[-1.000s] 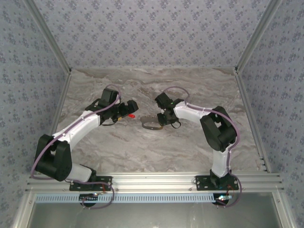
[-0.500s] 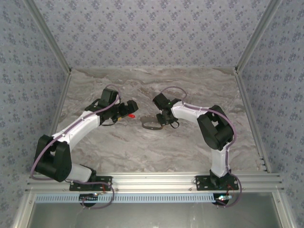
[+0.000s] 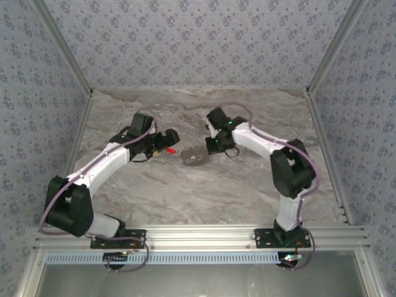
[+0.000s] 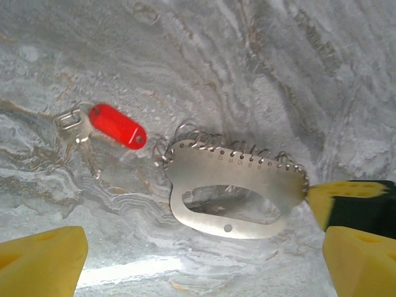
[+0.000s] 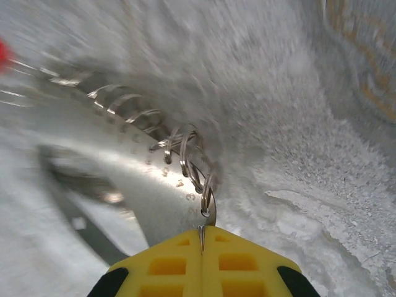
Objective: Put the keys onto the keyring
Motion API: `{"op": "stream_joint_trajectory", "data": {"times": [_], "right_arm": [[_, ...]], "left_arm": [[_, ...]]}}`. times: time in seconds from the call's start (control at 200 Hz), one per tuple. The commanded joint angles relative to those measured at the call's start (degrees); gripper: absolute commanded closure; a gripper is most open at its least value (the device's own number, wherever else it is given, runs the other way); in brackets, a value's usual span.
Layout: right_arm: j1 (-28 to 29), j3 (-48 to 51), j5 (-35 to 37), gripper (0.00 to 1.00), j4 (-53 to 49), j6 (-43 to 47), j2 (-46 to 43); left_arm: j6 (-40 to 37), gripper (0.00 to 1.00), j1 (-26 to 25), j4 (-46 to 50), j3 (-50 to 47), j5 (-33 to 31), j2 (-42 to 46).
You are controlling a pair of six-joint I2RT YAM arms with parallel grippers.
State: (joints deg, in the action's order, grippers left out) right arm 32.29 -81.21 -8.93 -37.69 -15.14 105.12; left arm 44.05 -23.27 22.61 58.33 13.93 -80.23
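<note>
Hovering with jaws wide apart and empty, the left gripper (image 4: 201, 266) overlooks the keys (image 4: 117, 125), lying on the desk (image 4: 278, 62) at 10 o'clock from the keyring (image 4: 235, 173). At its 3 o'clock end the right gripper (image 5: 201, 247) has just clamped its jaws on it, seemingly tilting it, steadied for threading. Small numbers are stamped beside the keyring's holes, a "3" legible.

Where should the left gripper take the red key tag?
Probably red key tag: pinch its long sides mid-body, coming straight down with the open left gripper. It lies flat and oblong; the key crowds one end, the keyring the other.
</note>
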Motion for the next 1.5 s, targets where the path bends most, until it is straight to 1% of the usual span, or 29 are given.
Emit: {"op": "stream_joint_trajectory", "data": {"times": [0.0, 0.055, 0.13, 0.17, 0.4, 0.575, 0.675, 0.769, 0.864, 0.989, 1.044, 1.189, 1.309, 1.494], "right_arm": [[-3.77, -4.53, -15.77, 1.00, -1.23, 0.00, -8.34], [-5.36, -4.91, -21.03, 1.00, 0.56, -1.30, -10.64], [-6.82, -5.18, -25.00, 1.00, 2.97, -3.44, -13.36], [-7.54, -5.03, -27.70, 1.00, 5.90, -4.19, -14.67], [-11.69, -3.51, -37.43, 1.00, 21.33, -13.07, -19.54], [-13.47, -3.39, -42.43, 1.00, 31.99, -20.39, -20.66], [-14.01, -3.60, -44.80, 1.00, 36.29, -24.19, -20.43], [-14.25, -3.61, -47.23, 1.00, 40.26, -27.20, -20.16], [-14.36, -3.60, -50.51, 1.00, 45.01, -31.18, -19.49], [-14.36, -3.26, -52.50, 1.00, 50.06, -35.67, -18.74], [-14.28, -2.85, -52.62, 1.00, 51.45, -36.98, -18.63], [-14.12, -1.29, -52.77, 1.00, 55.42, -40.20, -18.43], [-13.67, -0.24, -52.44, 1.00, 55.97, -40.74, -18.32], [-12.92, 0.87, -51.96, 1.00, 58.43, -42.44, -17.85]], "left_arm": [[0.16, 0.02, 0.43, 1.86, 6.67, 0.72, 1.77], [0.23, 0.02, 0.66, 2.32, 9.14, 1.53, 2.08], [0.30, 0.02, 0.94, 2.86, 12.88, 3.52, 1.94], [0.22, 0.03, 1.13, 3.12, 14.88, 4.65, 1.73], [0.85, 0.07, 1.29, 2.05, 23.89, 9.83, 0.79], [1.81, 0.20, 1.29, -1.28, 27.82, 13.65, 0.56], [2.55, 0.30, 1.30, -3.47, 29.79, 16.02, -0.03], [3.14, 0.35, 1.25, -4.97, 31.84, 17.99, -0.75], [3.91, 0.42, 1.12, -6.92, 33.30, 20.08, -1.55], [4.98, 0.53, 0.56, -9.79, 34.34, 22.22, -2.18], [5.20, 0.56, 0.12, -10.75, 34.94, 22.85, -2.54], [5.26, 0.58, -1.31, -12.42, 37.13, 24.57, -4.12], [5.25, 0.59, -2.50, -14.04, 38.33, 25.91, -5.37], [5.68, 0.60, -3.83, -15.22, 38.15, 26.30, -6.85]]}}
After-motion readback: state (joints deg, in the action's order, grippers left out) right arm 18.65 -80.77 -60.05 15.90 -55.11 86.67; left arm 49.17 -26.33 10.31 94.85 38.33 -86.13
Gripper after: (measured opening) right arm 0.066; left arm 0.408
